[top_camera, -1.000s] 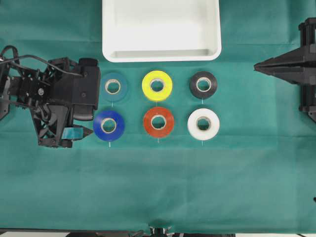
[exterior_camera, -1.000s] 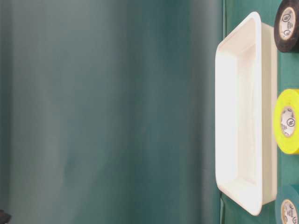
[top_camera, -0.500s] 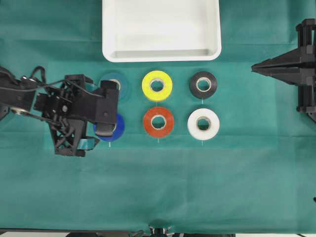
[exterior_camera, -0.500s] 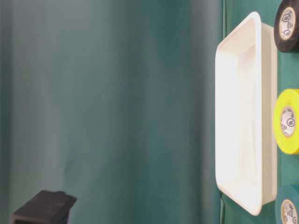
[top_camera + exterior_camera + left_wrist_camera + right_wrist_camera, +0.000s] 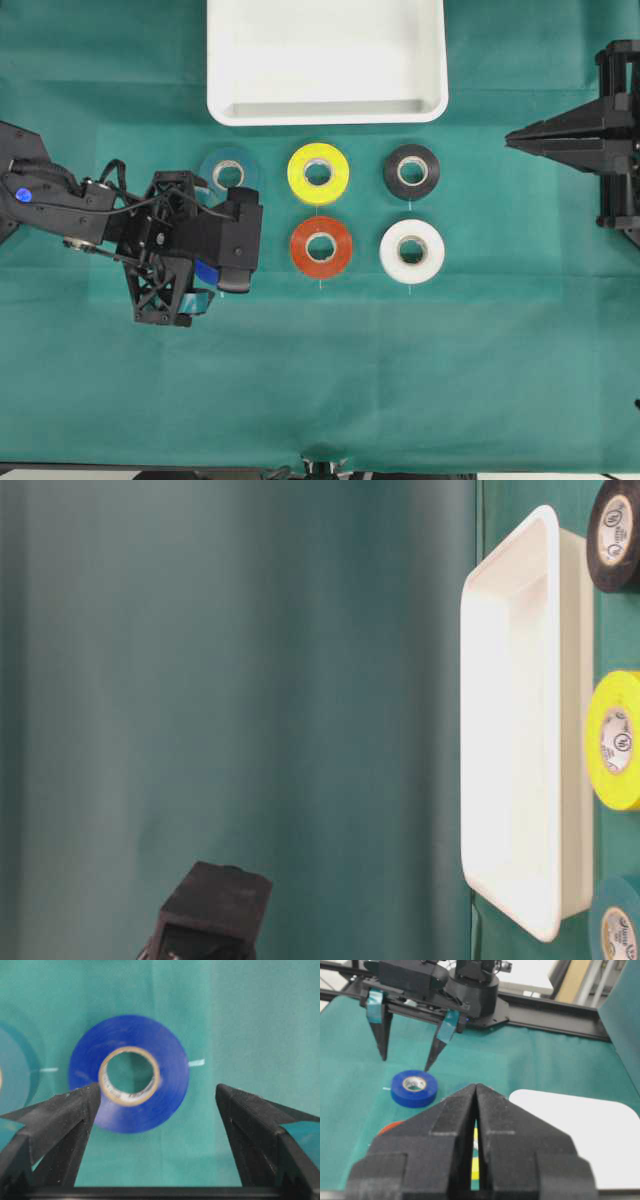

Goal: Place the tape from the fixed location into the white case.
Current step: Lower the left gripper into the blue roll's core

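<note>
Hovering over tape (image 5: 128, 1073), L fingers (image 5: 60, 1110) spread wide, nothing held, tape flat on desk (image 5: 400, 380), off-centre toward one fingertip. Could clip rim on descent, shove roll into teal roll (image 5: 229, 175) just beside. White case (image 5: 326, 108) beyond. R fingers (image 5: 476, 1110) closed, empty.

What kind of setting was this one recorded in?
Probably a robotics lab bench staged for a test: a green cloth covers the table, tape rolls sit in a tidy grid with a white tray beside them, and two arms are mounted on rails.
</note>
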`<state>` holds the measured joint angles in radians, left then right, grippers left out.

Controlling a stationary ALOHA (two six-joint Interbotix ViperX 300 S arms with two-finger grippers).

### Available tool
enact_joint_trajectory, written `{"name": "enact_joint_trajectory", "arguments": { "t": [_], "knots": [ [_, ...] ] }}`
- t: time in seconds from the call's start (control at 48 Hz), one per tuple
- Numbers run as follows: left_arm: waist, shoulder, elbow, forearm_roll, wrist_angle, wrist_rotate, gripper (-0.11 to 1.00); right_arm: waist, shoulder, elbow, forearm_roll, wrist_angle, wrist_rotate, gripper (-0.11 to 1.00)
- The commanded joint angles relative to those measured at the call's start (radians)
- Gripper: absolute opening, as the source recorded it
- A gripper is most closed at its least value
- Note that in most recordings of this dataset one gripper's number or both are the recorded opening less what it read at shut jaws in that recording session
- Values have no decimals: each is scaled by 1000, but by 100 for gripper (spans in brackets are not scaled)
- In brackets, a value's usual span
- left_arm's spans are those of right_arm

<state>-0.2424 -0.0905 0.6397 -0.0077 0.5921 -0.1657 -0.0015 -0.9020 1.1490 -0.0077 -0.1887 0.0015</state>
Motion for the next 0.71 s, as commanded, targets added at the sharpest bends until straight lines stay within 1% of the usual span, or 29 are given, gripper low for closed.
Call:
{"name": "enact_joint_trajectory", "arguments": {
  "t": [0.0, 0.688],
  "knots": [
    [-8, -6, -5, 0, -29, -2, 97, 0, 8, -26, 2, -3, 0, 0],
    [-17, 97, 15, 0, -106, -3, 96, -2, 11, -23, 0, -3, 0, 0]
  ]
}}
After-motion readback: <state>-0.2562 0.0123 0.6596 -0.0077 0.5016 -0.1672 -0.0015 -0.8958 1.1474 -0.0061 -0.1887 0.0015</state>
